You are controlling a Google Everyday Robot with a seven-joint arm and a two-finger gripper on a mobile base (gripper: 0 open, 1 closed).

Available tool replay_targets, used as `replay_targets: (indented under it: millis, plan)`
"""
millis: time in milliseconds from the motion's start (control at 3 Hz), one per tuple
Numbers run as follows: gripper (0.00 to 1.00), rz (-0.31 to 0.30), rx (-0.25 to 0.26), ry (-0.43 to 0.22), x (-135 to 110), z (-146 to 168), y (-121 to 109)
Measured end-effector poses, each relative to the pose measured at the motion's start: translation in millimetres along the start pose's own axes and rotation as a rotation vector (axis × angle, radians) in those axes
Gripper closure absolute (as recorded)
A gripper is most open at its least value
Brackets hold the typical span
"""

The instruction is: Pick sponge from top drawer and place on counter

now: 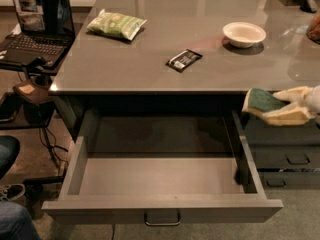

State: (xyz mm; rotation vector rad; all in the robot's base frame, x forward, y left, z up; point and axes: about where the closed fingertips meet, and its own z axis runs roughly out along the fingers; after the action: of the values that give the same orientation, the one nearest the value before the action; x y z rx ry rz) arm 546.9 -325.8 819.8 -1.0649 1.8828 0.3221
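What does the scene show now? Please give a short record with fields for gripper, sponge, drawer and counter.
gripper: at right edge of view, shut on sponge
sponge: held in air, right of top drawer, below counter surface, green side showing
top drawer: pulled open
counter: holds snack bag, black packet, white bowl
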Motion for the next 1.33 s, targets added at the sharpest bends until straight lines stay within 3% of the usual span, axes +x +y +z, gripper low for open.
replay_targets:
  millis: [333, 667, 1000, 1333]
  plan:
    - [1.0, -0.014, -0.066, -0.073, -19.8, -25.8, -21.9]
    - [1.0, -0.063, -0.083, -0.093, -41.8, -51.2, -25.1]
    - [1.0, -0.083, -0.097, -0.106, -52.6, -39.6, -12.3]
    - [1.0, -0.222, -0.106, -0.167, -115.4, -25.1, 26.1]
